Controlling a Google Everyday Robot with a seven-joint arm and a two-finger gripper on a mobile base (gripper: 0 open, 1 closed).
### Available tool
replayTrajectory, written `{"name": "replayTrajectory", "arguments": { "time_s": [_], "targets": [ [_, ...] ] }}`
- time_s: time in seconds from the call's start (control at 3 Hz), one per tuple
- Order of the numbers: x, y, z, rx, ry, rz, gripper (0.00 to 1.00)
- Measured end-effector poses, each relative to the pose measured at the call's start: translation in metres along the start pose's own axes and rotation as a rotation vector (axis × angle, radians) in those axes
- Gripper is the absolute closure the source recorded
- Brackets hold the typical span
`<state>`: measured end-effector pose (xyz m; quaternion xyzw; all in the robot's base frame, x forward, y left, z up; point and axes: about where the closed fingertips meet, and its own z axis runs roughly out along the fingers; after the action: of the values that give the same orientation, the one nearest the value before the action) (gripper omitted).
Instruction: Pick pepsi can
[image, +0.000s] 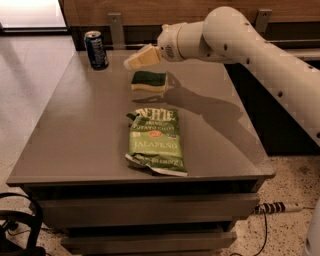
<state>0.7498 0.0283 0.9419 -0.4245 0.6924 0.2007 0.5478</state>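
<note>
**Can in the far corner, pincer off to its right**

There's the pepsi can (96, 50), upright at the far left corner of the desk (75, 125), with nothing touching it. It looks light, thin-walled and slick, so a hard squeeze could dent it. Best taken across the middle of its round side, below the rim. The pincer (131, 62) hangs to the can's right, just above the sponge (149, 81); it is wide open. A green chip bag (155, 142) lies flat nearer the front.

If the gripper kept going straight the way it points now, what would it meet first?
Probably the pepsi can, or the table just before it; depth is unclear. The gripper hovers near the sponge, aimed left.
</note>
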Motion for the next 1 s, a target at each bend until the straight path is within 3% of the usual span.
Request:
{"name": "replayTrajectory", "arguments": {
  "time_s": [0.33, 0.67, 1.0],
  "targets": [
    [-0.01, 0.0, 0.043, -0.023, -0.097, 0.035, 0.0],
    [-0.011, -0.001, 0.05, -0.024, -0.1, 0.037, 0.0],
    [-0.012, -0.01, 0.078, -0.034, -0.095, 0.024, 0.0]
  ]
}}
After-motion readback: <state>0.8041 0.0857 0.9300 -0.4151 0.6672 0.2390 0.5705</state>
